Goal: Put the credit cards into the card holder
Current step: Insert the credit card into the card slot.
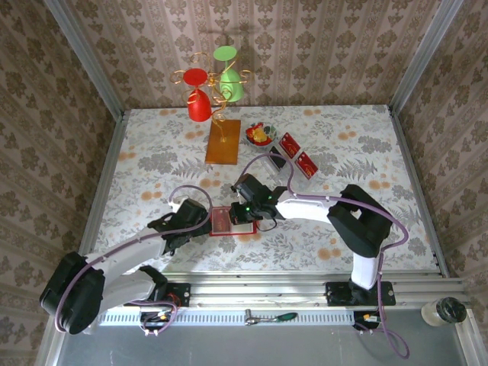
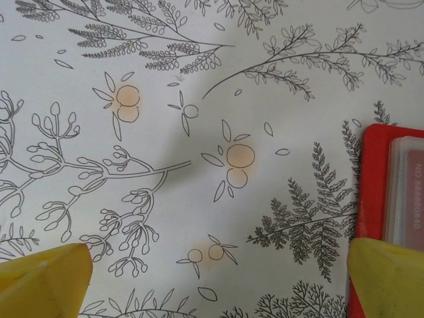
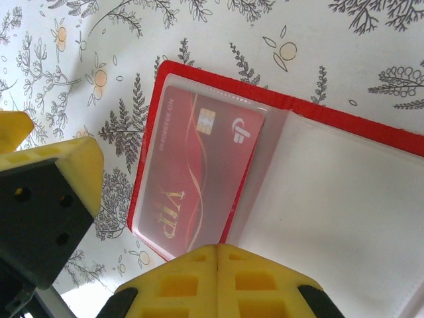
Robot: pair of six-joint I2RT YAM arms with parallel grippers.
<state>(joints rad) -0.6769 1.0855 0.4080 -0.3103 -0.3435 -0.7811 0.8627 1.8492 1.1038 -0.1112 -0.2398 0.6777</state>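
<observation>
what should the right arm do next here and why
Probably move the right end effector, shut and empty, over the card holder, toward the card in its pocket. One card already sits in the holder's clear pocket, and the open left end effector is beside the holder's edge.

Shows the red card holder [image 3: 344, 185] open flat, pale inside up. Holds one VIP credit card [image 3: 192, 172] under its clear pocket. Keeps two more credit cards [image 1: 289, 145] [image 1: 306, 164] close together, side by side.
</observation>
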